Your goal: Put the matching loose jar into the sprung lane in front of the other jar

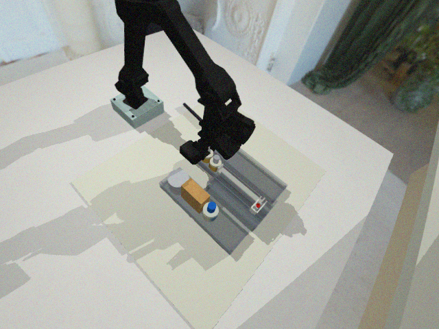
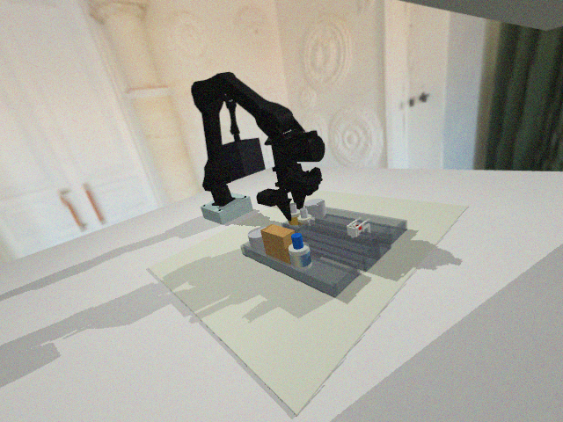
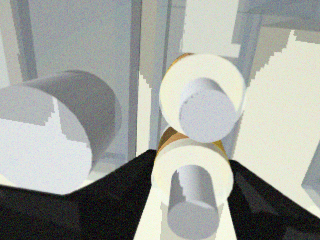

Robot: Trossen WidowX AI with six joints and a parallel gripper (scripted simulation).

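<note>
My gripper (image 1: pixel 208 155) (image 2: pixel 294 213) (image 3: pixel 190 162) is shut on an upright jar with an amber body, white shoulder and grey cap (image 2: pixel 293 207) (image 3: pixel 194 217). It holds this jar at the front end of the sprung lane. A matching jar (image 1: pixel 215 164) (image 2: pixel 304 220) (image 3: pixel 172 95) stands upright directly behind it, with the white pusher plate (image 3: pixel 210 30) behind that. The two jars look very close or touching. The pusher's white housing with a red dot (image 1: pixel 258 205) (image 2: pixel 359 228) is at the lane's rear. The low front stop and the held jar's base are hidden; I cannot tell whether it rests on the floor.
The grey rack (image 1: pixel 232 240) (image 2: pixel 336 289) has other lanes alongside. One holds a pale cylinder (image 1: pixel 178 179) (image 2: pixel 256 239), an orange box (image 1: pixel 195 195) (image 2: pixel 276 243) and a blue-capped jar (image 1: pixel 210 211) (image 2: pixel 300 256). Another grey cylinder (image 2: pixel 317 207) (image 3: pixel 45 145) stands in the lane on the other side.
</note>
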